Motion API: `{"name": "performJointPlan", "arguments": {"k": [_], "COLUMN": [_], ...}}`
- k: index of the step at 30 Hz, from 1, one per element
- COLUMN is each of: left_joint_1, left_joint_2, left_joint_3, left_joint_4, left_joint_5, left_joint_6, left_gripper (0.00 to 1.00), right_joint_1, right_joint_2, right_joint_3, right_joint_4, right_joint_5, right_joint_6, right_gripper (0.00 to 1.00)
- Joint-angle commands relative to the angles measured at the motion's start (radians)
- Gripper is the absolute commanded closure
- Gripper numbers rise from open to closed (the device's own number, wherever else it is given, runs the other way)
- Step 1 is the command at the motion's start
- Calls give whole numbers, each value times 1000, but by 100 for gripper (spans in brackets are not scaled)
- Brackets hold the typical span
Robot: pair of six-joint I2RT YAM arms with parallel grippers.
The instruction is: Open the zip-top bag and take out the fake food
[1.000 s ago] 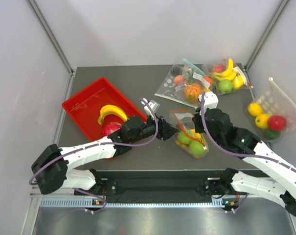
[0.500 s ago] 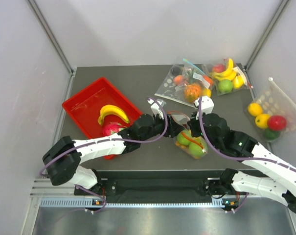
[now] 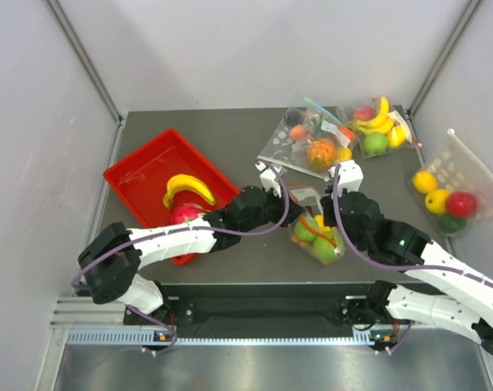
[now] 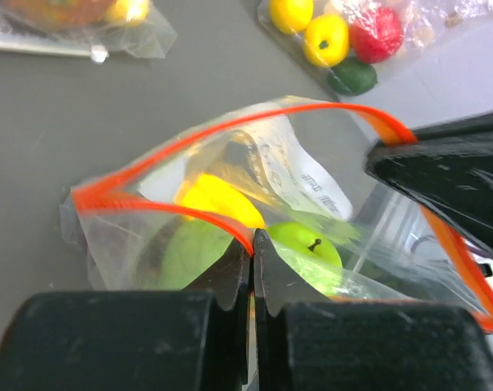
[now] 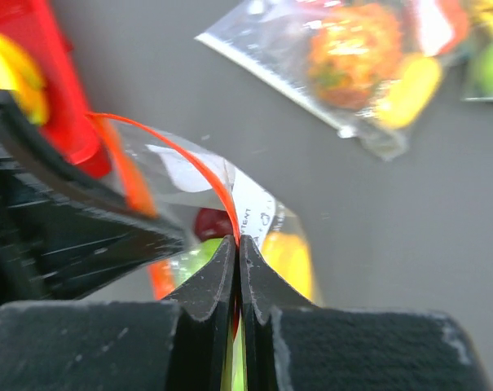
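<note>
The zip-top bag (image 3: 306,200) lies mid-table with its orange-red zip strip (image 4: 156,204) pulled apart into an open mouth. My left gripper (image 3: 292,213) is shut on the near lip of that strip, seen at the jaw tips in the left wrist view (image 4: 252,237). The opposite lip sits pinched in my right gripper (image 3: 327,210), shut beside the white label (image 5: 255,217). Fake food shows through the plastic: a green apple (image 4: 308,243), a yellow piece (image 4: 218,200) and a dark red piece (image 5: 213,222).
A red tray (image 3: 138,173) at the left holds a banana (image 3: 187,187) and a pink dragon fruit (image 3: 182,215). Two other fruit bags (image 3: 308,143) (image 3: 378,127) lie at the back right. Another bag of fruit (image 3: 448,194) rests beyond the table's right edge.
My left gripper moved right to the bag's mouth and closed on the zip strip. The right gripper stayed shut on the other lip, and the mouth now gapes.
</note>
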Motion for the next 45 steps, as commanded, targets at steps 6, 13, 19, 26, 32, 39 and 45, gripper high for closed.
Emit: {"name": "performJointPlan", "arguments": {"k": [6,13,19,26,32,39,45], "left_joint_1": [63,166,228,245,240,182,70], "left_joint_2": [64,135,192,181,74,-61,-241], "left_joint_3": [213,224,158,121,55,32,-52], "left_joint_4": [8,164,278,-73,-326,-561,-479], "left_joint_5": [204,434,590,398,174,-64,-111], "left_joint_6": [104,84,84,185,233,269,358], "left_gripper": [100,100,100,100,100,97,47], "right_joint_1": [-211,-302,-305,-302,-221,-117,-85], "right_joint_2": [-10,-12,11,51,97,191,183], "right_joint_3": [75,144,188,18,-114,-83,-48], "right_joint_4": [5,3,0,67,195,227,201], "right_joint_5": [82,84,131,-17,-105,-76,-56], "right_joint_6": [-115,-170,-190,-113,-12,20,28], "right_gripper": [100,100,100,100,100,100,100]}}
